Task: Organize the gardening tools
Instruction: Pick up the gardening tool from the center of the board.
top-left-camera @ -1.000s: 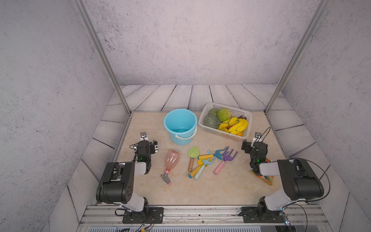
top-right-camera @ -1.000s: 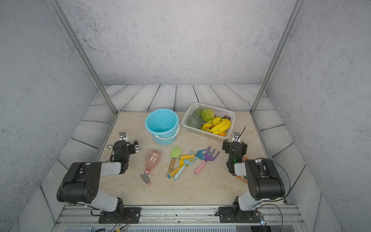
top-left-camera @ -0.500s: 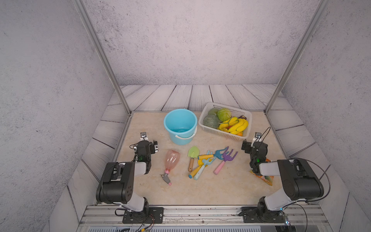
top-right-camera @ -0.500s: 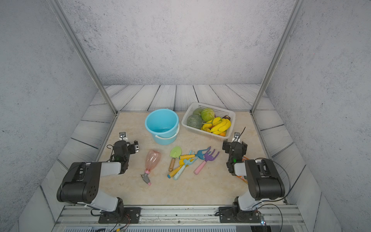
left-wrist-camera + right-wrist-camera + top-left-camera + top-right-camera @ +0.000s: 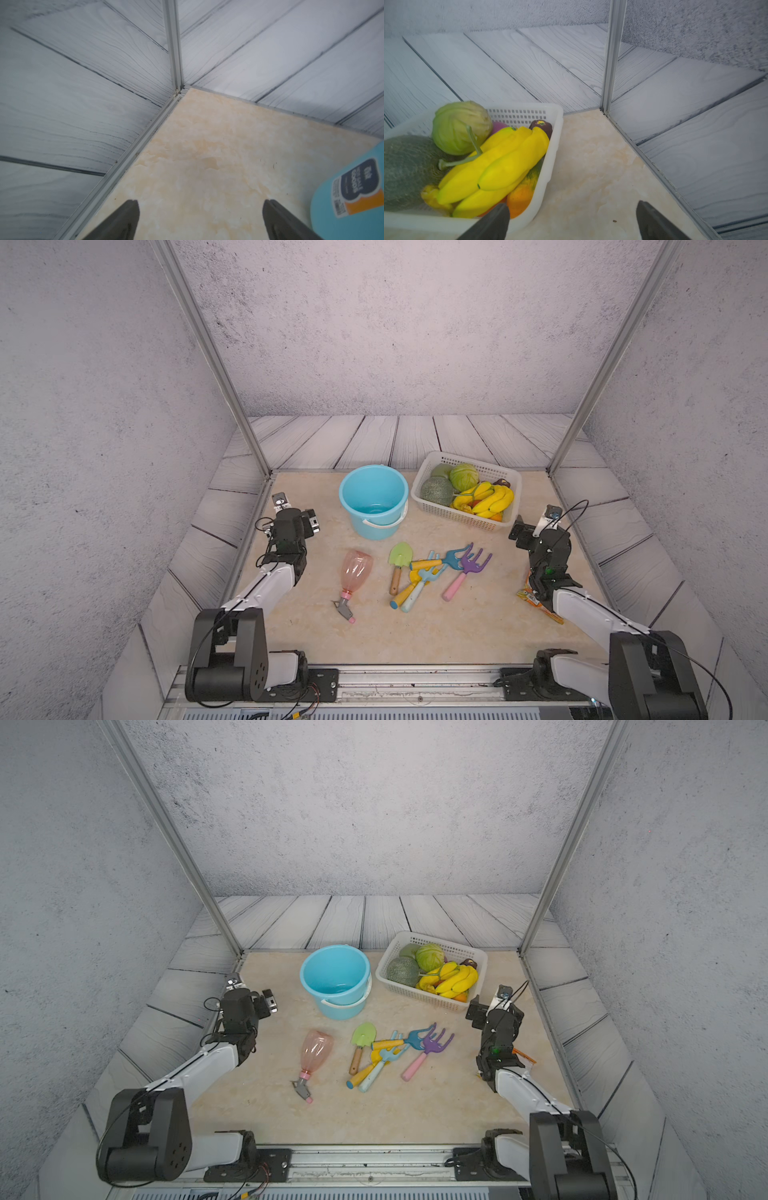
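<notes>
With left gripper (image 5: 199, 209) and right gripper (image 5: 573, 212) spread and empty, the purple rake (image 5: 471, 566) is best taken first by its pink handle (image 5: 454, 588), which lies free.

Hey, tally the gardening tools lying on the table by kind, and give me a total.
Spray bottle: 1
Trowel: 1
Rakes: 3
Yellow tool, head mostly hidden: 1
Total: 6
</notes>
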`<state>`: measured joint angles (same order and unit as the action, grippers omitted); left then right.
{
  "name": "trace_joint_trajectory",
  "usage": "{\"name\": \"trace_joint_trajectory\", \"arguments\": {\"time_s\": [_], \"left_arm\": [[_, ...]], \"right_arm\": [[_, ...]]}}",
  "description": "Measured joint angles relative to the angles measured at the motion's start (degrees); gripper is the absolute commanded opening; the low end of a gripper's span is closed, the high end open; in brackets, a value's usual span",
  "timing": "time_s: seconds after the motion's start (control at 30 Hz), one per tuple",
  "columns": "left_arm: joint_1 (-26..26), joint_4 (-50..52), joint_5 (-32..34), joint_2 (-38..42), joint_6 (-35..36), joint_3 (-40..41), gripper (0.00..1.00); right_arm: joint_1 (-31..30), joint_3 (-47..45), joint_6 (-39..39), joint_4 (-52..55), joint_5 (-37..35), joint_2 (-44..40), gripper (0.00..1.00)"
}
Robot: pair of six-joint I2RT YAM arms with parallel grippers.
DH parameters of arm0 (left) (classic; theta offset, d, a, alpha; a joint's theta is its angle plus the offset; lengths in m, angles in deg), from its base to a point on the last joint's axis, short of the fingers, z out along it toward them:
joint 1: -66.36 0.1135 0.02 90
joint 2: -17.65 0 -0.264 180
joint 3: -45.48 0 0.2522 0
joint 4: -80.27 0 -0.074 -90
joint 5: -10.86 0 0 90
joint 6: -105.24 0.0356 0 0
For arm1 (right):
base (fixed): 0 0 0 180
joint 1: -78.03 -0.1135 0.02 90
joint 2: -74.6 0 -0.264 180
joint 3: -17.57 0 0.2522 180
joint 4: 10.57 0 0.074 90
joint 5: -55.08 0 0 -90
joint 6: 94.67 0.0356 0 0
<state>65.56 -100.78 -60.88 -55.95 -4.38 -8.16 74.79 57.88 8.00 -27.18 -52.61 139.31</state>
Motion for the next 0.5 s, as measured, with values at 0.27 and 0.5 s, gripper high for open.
{"name": "trace_joint_trajectory", "arguments": {"time_s": [0.27,0.5], "left_arm": [[2.49,17.2,-10.21,10.23,-22.05,-3.39,0.99],[0.11,29.16,-22.82,18.88,-24.9,-4.24,0.92]], "right_arm": [[0.28,15.04,27.74,28.7,4.81,-10.4,0.93],[0.24,17.86,32.2,40.79,26.93,-7.45,0.8]]}}
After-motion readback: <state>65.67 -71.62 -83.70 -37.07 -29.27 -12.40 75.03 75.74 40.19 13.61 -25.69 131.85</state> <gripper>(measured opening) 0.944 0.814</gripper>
